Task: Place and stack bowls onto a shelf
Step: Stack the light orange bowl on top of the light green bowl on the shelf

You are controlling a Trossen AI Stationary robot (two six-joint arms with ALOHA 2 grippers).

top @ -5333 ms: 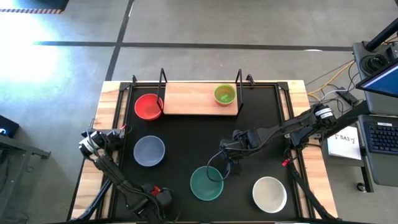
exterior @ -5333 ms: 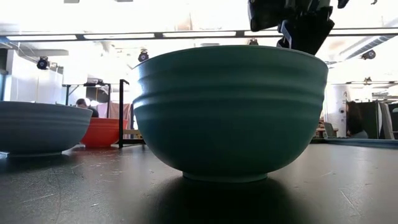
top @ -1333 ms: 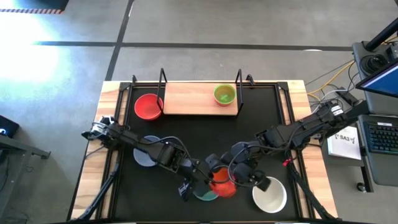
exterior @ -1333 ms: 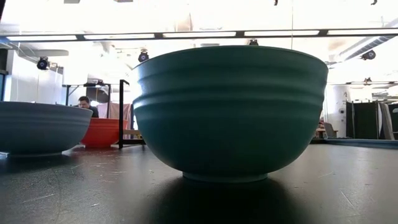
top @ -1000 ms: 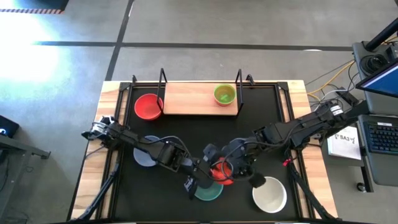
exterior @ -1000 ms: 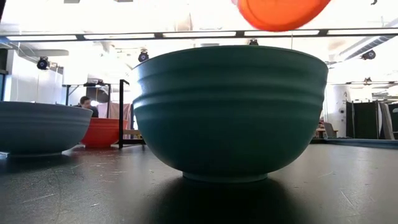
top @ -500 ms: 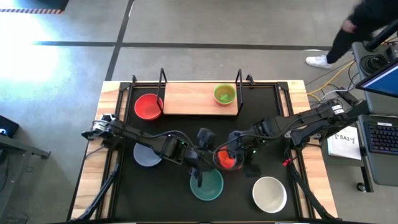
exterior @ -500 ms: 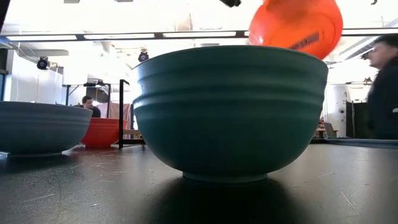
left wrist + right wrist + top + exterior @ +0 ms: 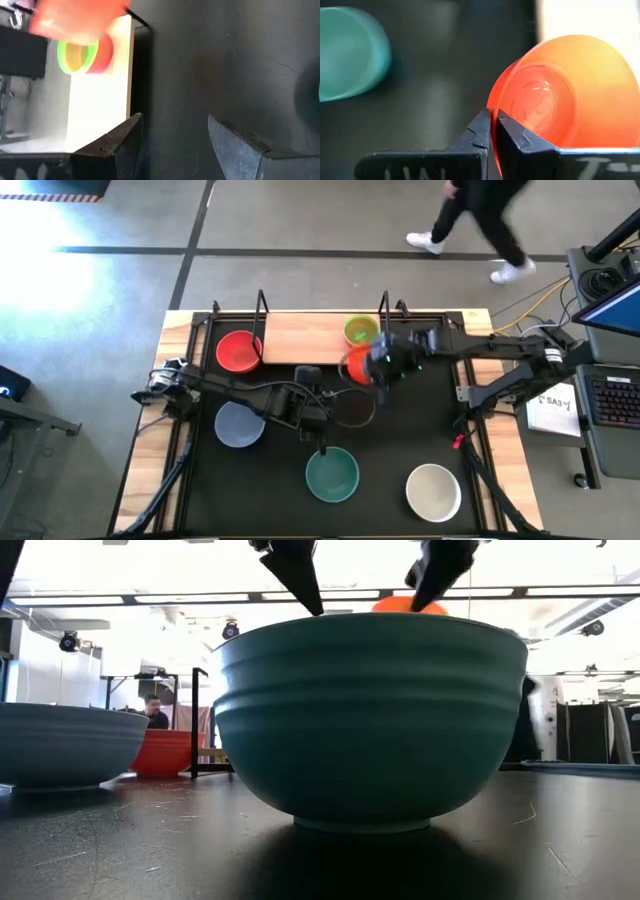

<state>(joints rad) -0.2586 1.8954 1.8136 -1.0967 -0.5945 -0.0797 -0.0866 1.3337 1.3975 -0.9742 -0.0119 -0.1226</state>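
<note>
Swung up from beside the teal bowl (image 9: 332, 474) half a second ago, the right claw (image 9: 378, 366) now holds the orange-red bowl (image 9: 357, 366) at the front edge of the shelf (image 9: 305, 338), just below the green bowl (image 9: 361, 332) that sits at the board's three o'clock end. Its fingers are clenched on the bowl's rim, one inside and one outside, as the right wrist view shows, and the bowl hangs tilted on its side. The left claw (image 9: 312, 406) has drawn back toward the mat's centre, released and holding nothing, its fingers spread wide apart in the left wrist view.

On the black mat, the teal bowl lies at six o'clock, the white bowl (image 9: 433, 490) at five, the blue-grey bowl (image 9: 240, 424) at eight and the red bowl (image 9: 238, 351) at ten, against the shelf's nine o'clock upright.

Such a bowl looks light, stiff and smooth; a rim pinch suits it, though it may swing or slip when tipped upright.
</note>
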